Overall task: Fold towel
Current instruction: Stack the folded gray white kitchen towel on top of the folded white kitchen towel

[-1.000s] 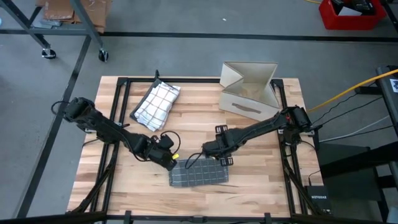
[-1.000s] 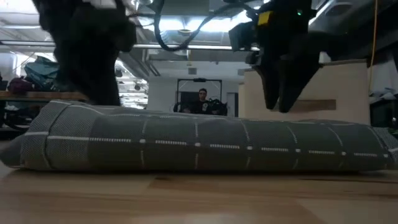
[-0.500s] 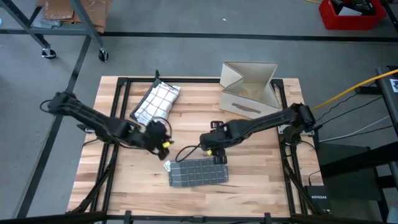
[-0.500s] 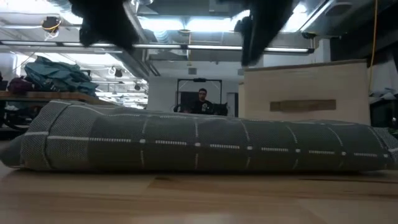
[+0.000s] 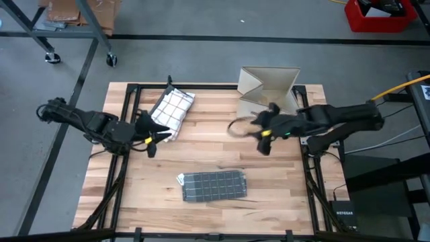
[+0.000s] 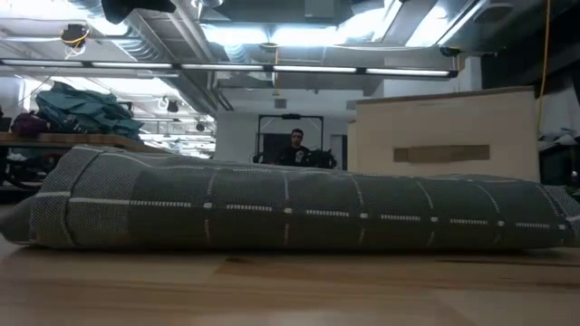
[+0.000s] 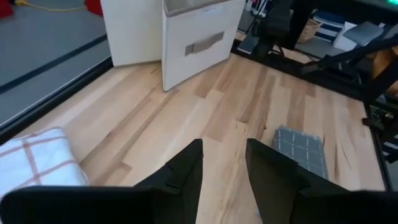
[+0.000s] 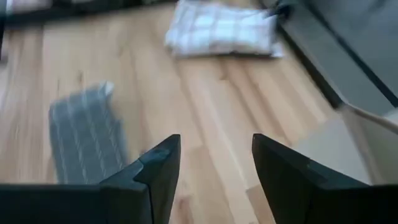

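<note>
folded towel, pincers clear

grey towel (image 5: 215,185) lies folded near the table (image 5: 282,195) front edge. left pincer (image 5: 156,136) and right pincer (image 5: 263,134) hover well apart from it, fingers parted, empty. risk: loose layers may spring open unpressed.

One brand name can be read in the high view. A small dark box (image 5: 343,216) at the lower right corner of the high view carries pale lettering: NETGEAR.
</note>
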